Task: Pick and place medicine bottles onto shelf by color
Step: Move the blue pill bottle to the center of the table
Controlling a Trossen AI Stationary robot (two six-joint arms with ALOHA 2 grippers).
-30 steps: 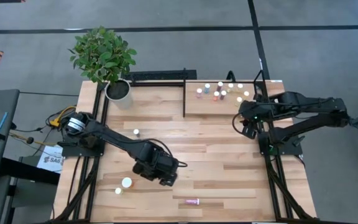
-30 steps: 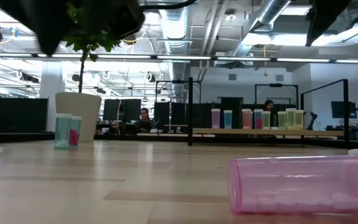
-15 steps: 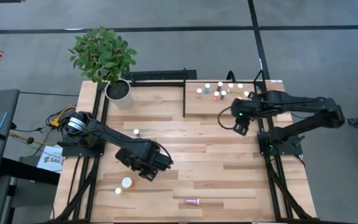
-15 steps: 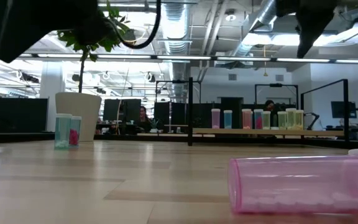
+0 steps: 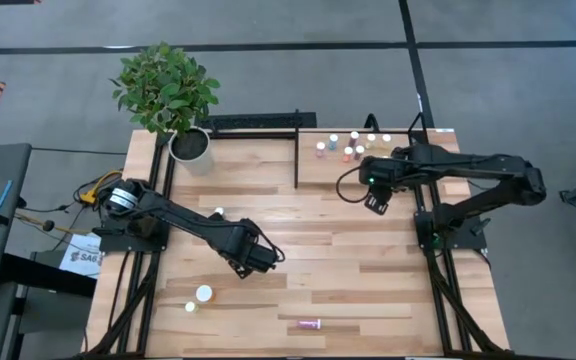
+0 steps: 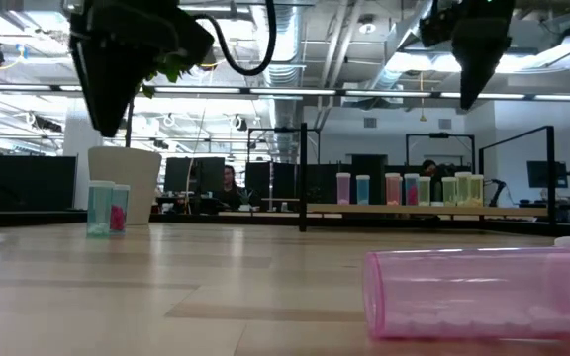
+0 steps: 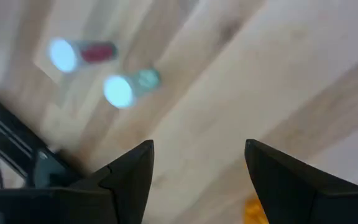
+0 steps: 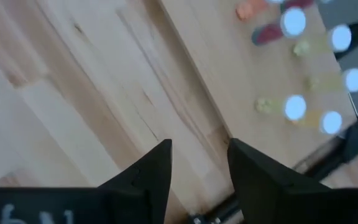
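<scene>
On the light-wood plank table (image 5: 348, 250), the black-framed wooden shelf (image 5: 313, 172) carries small white-capped medicine bottles (image 5: 353, 148). A pink transparent bottle (image 6: 483, 294) with white pills inside lies on its side. The left gripper (image 7: 194, 163) is spread wide and empty; the right gripper (image 8: 197, 158) is narrow and empty.

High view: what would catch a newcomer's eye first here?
Probably the leafy potted plant at the table's far-left corner, then the cluster of white-capped medicine bottles standing on the shelf at the far right. Both dark arms hang over bare planks with nothing held: the left end effector mid-table, the right end effector beside the shelf.
</scene>
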